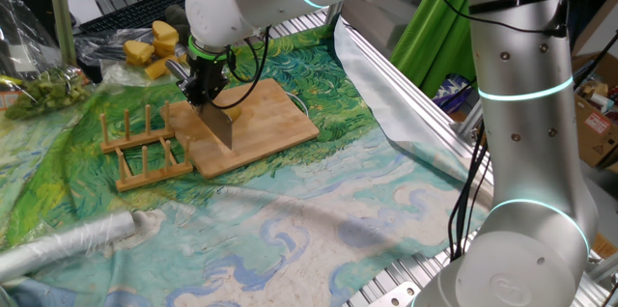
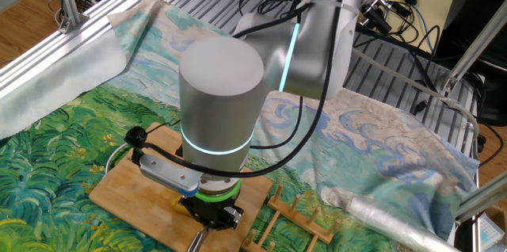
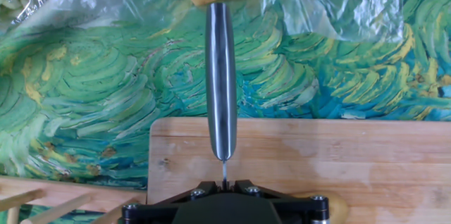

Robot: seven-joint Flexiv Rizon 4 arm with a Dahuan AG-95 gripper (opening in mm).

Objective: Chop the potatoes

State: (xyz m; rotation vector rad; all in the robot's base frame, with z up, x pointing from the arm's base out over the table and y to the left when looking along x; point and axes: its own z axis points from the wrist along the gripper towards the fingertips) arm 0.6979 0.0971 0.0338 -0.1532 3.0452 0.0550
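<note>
A knife (image 1: 220, 125) is being gripped by the gripper (image 1: 205, 88), whose fingers are being kept clenched on the blade's top, just beside the handle (image 3: 221, 76). The gripper is being pointed straight down over a wooden cutting board (image 1: 275, 125), and the flat blade is being held upright with its lower edge at the board's surface, near the board's middle. In the hand view the metal handle is being seen lengthwise, running up the picture from the gripper's black body (image 3: 225, 206).

A small pale-yellow potato piece (image 1: 234, 111) is being left lying on the board just beside the blade, on the side away from the wooden rack (image 1: 143, 145); whether it is being touched by the blade cannot be told. In the hand view only a yellowish edge (image 3: 337, 205) is being shown at the lower right, beside the gripper.

The board is being carried by a worktop covered with a green and blue painted cloth (image 1: 319, 210). Bigger, deeper-yellow chunks (image 1: 154, 44) are being kept on clear plastic beyond the board, well apart from the blade. A roll of clear film (image 1: 72, 241) is being left lying on the cloth near the front edge.
</note>
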